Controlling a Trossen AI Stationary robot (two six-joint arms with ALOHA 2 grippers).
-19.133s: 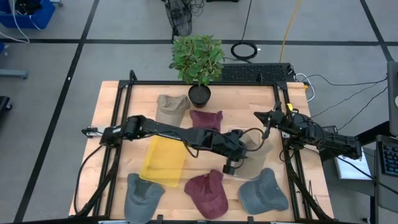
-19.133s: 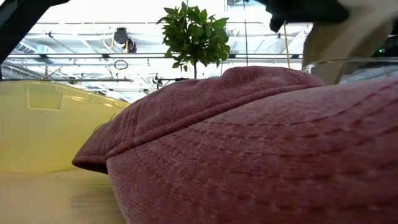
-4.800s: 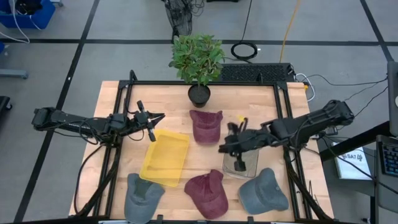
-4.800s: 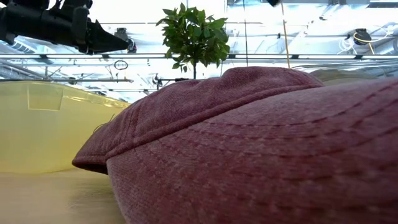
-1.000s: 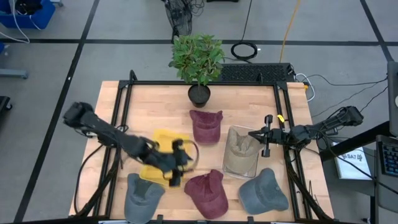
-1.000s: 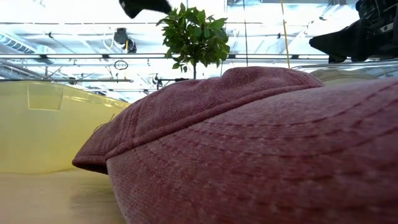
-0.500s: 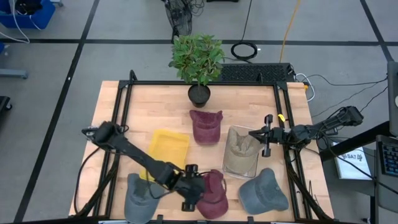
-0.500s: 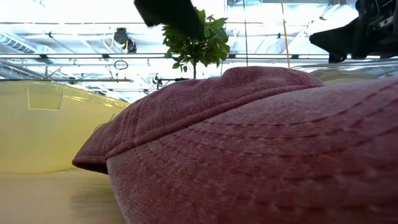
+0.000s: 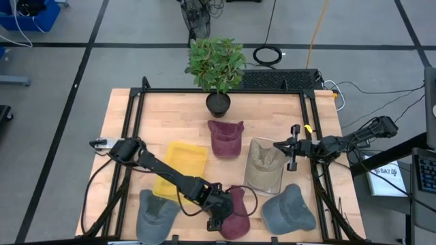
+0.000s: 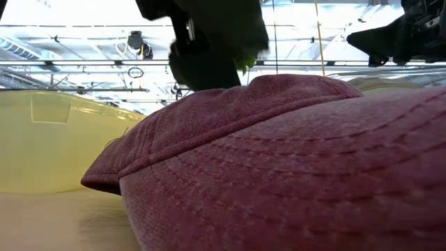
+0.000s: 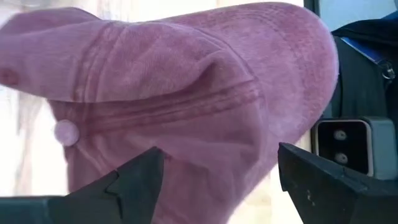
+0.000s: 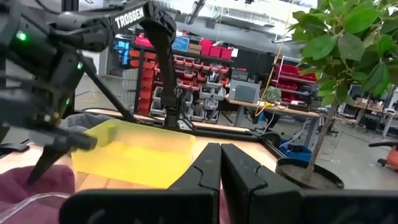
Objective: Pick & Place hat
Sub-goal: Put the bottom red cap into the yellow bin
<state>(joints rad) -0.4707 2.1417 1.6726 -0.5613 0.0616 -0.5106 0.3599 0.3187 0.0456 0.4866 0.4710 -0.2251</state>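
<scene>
A maroon hat [image 9: 237, 216] lies near the table's front edge, resting on its brim and rim; it fills the low view [image 10: 293, 160]. My left gripper [image 9: 219, 216] hangs open just above its crown [image 11: 186, 93], pointing steeply down, one finger on each side [image 11: 217, 183]. It shows dark behind the crown in the low view [image 10: 209, 56]. My right gripper [image 9: 291, 155] waits shut at the table's right edge [image 12: 221, 168], holding nothing. My left gripper comes at the maroon hat's crown [image 11: 205, 149] from above, slanting from the table's left. Its open fingers [image 11: 140, 180] straddle the crown beside the top button [image 11: 64, 132]. I cannot tell whether they touch the cloth. The hat lies flat on the table.
A yellow bin [image 9: 182, 167] lies left of centre. A clear bin holding a tan hat [image 9: 262, 169] sits right of centre. Another maroon hat [image 9: 225, 138], a grey hat [image 9: 153, 214] and a blue-grey hat [image 9: 289, 212] lie around. A potted plant [image 9: 216, 68] stands at the far edge.
My left gripper has swung from over the yellow bin toward the table's near edge and to the right, sinking and tipping further downward until it hangs over the near maroon hat. The hat has stayed in place.
</scene>
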